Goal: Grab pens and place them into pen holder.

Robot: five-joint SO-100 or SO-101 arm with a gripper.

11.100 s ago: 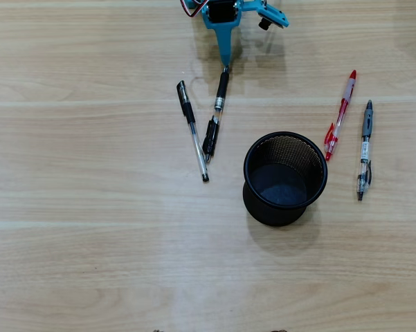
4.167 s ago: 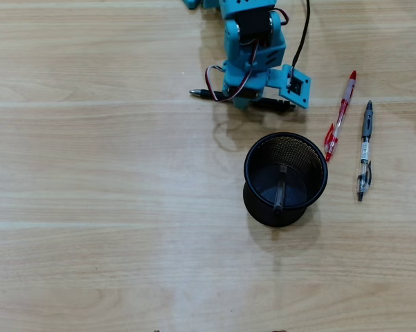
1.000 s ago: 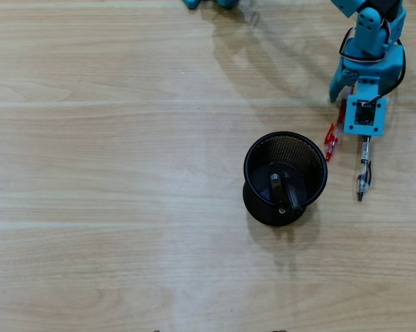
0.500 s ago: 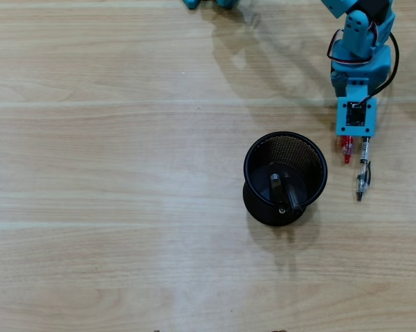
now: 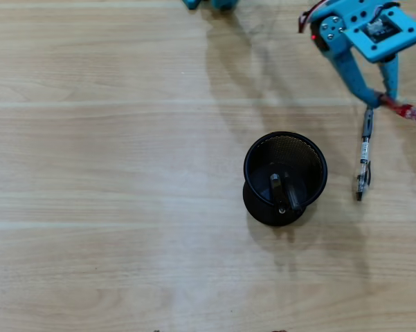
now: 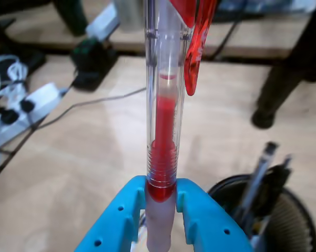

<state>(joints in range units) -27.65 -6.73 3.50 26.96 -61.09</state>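
sky-blue plastic arm point(image 5: 363, 31) with silver screws, a black servo block, a small dark label on top and a red cable; the gripper point(image 6: 161, 212) has two matte blue fingers point(image 6: 121, 220) dotted with small holes.

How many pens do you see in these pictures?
4, maybe more hidden: two in the pen holder, black pens; grey pen on the table; red pen in the gripper.

Red pen point(image 6: 161, 131): top end cut off by wrist view's upper edge, tip hidden below between the hand point(image 6: 161, 210) fingers; in overhead view mostly in sight, sticking out from fingertips, end clipped at right edge. Pen holder point(image 6: 284, 210) cut by bottom edge, pens inside blurred. Floor clutter behind blurred.
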